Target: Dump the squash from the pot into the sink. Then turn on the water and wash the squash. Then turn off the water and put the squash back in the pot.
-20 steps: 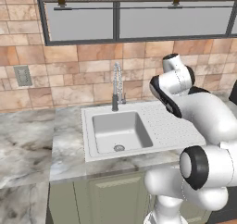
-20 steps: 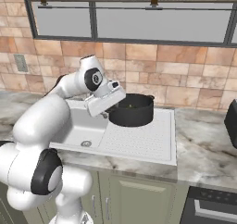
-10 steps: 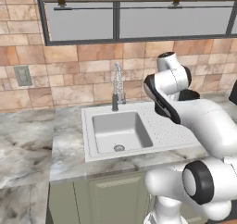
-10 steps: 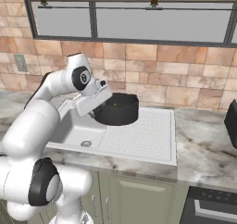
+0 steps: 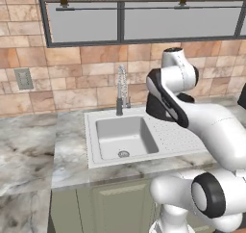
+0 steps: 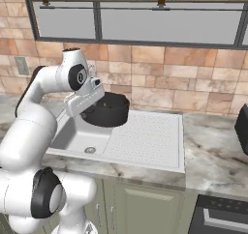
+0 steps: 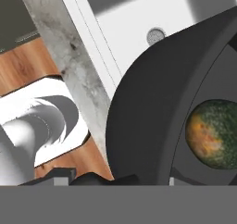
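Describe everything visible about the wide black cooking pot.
The wide, round, matte black cooking pot is held off the surface over the light grey sink, at the basin's edge beside the ribbed drainboard. The arm's gripper meets its near rim. The hand view shows the dark green, orange-patched squash lying inside it.

Both base views look forward and down at the sink [image 5: 126, 136], from behind the arm at medium range: one from its left, one from its right. They share the basin, drainboard and faucet [image 5: 120, 88]. The hand view sits very close above the pot [image 7: 157, 121], with the drain [image 7: 155, 35] beyond.
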Motion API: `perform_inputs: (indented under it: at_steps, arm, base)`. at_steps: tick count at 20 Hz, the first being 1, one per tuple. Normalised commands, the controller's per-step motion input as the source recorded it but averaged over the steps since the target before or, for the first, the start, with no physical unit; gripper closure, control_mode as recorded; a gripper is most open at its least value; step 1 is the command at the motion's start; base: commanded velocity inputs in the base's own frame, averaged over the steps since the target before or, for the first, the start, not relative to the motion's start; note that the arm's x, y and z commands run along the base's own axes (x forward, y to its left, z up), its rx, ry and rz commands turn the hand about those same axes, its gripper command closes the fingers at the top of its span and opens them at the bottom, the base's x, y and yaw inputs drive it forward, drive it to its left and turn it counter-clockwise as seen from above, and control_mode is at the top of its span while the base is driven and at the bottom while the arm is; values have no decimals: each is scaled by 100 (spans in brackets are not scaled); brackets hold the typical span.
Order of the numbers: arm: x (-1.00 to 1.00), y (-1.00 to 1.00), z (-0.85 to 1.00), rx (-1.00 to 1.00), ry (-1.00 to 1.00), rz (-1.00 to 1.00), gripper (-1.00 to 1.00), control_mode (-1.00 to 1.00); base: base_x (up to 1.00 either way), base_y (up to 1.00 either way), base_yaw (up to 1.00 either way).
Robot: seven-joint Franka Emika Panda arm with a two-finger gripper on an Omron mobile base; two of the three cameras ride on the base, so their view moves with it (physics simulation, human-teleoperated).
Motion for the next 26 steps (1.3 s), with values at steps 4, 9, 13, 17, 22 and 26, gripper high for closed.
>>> perform_inputs:
  at_steps: [4, 9, 13, 17, 22, 26]
  arm:
    - [-11, 55, 10, 8, -5, 7, 100, -100]
    - [-18, 59, 1, 6, -9, 3, 100, -100]
    - [-22, 57, 4, 3, -4, 1, 100, -100]
    - [-10, 58, 1, 2, -1, 0, 100, -100]
    - [0, 67, 0, 0, -1, 0, 100, -100]
    - [0, 63, 0, 2, -1, 0, 100, -100]
  base:
    - [0, 0, 0]
    - [0, 0, 0]
    - [0, 0, 0]
    - [0, 0, 0]
    - [0, 0, 0]
    - [0, 0, 0]
